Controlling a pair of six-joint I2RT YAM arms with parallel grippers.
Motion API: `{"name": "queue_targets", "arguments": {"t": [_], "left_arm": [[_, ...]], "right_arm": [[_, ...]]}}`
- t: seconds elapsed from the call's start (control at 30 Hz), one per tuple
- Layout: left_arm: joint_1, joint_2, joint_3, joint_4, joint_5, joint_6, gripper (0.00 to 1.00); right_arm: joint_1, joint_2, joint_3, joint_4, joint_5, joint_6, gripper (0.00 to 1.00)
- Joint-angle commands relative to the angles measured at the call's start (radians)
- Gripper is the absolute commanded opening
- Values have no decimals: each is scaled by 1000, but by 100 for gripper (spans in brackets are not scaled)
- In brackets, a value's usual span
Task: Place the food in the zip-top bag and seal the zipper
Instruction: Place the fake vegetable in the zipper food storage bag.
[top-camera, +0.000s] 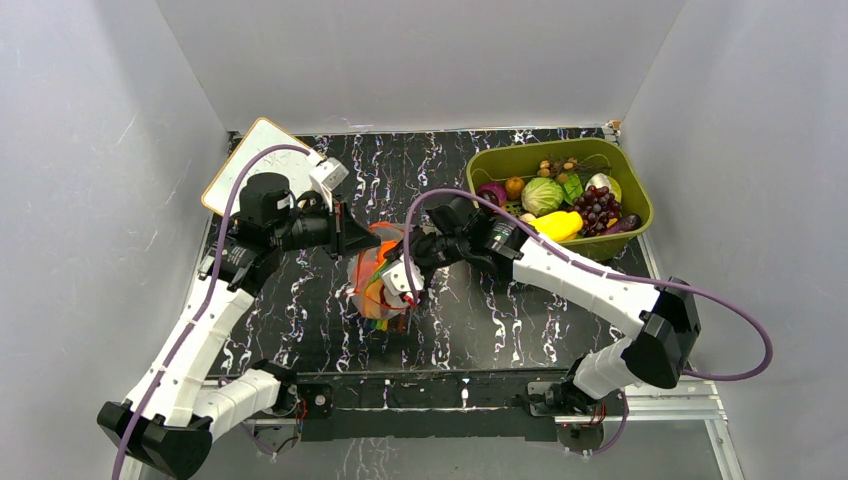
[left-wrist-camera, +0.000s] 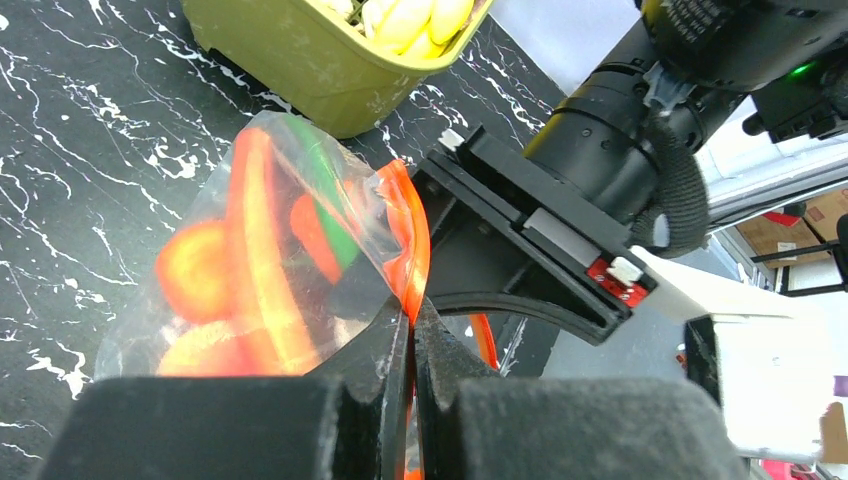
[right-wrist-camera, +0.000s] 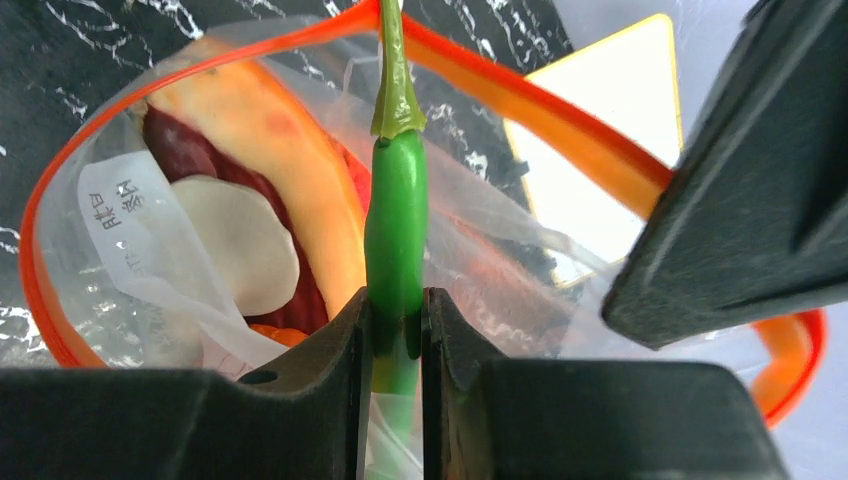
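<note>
The clear zip-top bag stands in the middle of the table with orange and red toy food inside. My left gripper is shut on the bag's red-orange zipper strip and holds the mouth up. My right gripper is shut on a green chili pepper, held over the open mouth, ringed by the zipper. Inside the bag I see an orange piece and a dark red and white slice. In the top view the right gripper is at the bag's right side and the left gripper at its upper left.
An olive-green bin at the back right holds more toy food: cabbage, grapes, yellow pepper, onion. A whiteboard lies at the back left behind the left arm. The bin's corner also shows in the left wrist view.
</note>
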Motion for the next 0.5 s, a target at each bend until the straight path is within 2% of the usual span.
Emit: {"name": "queue_targets", "arguments": {"t": [0.0,0.1,0.17,0.3,0.47], "left_arm": [[-5,-8,55,-11,60,11,0],[-4,-9,52,-3,53,-12,0],[-4,-5,53,-1,43,-29,0],[-4,3,53,-22,-51,-52,0],[-5,22,63,-37,-106,-54,0]], "right_arm": [[0,2,-24,45,132,32,11],[5,16,-21,61,207,62,15],[10,24,-8,57,247,79,21],[25,14,8,47,291,105,31],[36,-14,27,18,279,151,42]]}}
